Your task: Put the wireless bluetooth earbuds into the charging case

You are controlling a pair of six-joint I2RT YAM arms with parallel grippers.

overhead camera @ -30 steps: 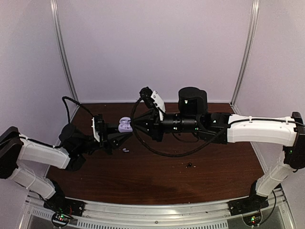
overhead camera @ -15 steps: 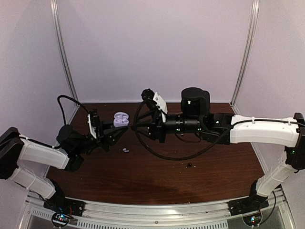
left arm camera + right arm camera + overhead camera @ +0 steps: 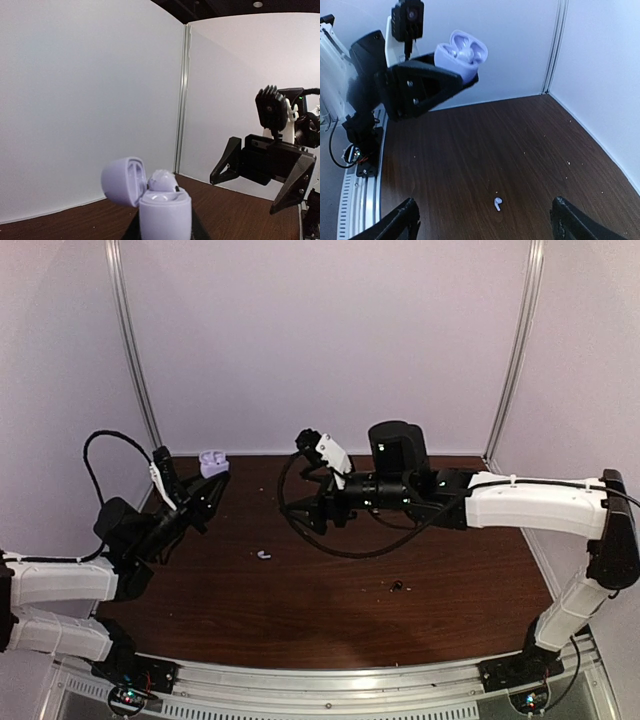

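Top external view: the left gripper [image 3: 203, 483] is up at the ten o'clock corner of the table [image 3: 330, 625], clamped on the lilac charging case [image 3: 212, 462] and holding it clear of the wood. From the left wrist, the case is open with a seated earbud [image 3: 162, 180] in it. The right gripper [image 3: 300, 510] hovers near centre, fingers spread wide, nothing between them. The loose earbud [image 3: 497, 203] lies on the wood near nine o'clock of centre, apart from both arms. A dark bit [image 3: 398, 587] at four o'clock is too small to identify.

The danger, as I judge it, is that the bud is tiny and rounded, so closing fingers could flick it away. If the raised case tips, the seated bud could spill. And a handoff in mid-air needs exact alignment, or the bud drops.
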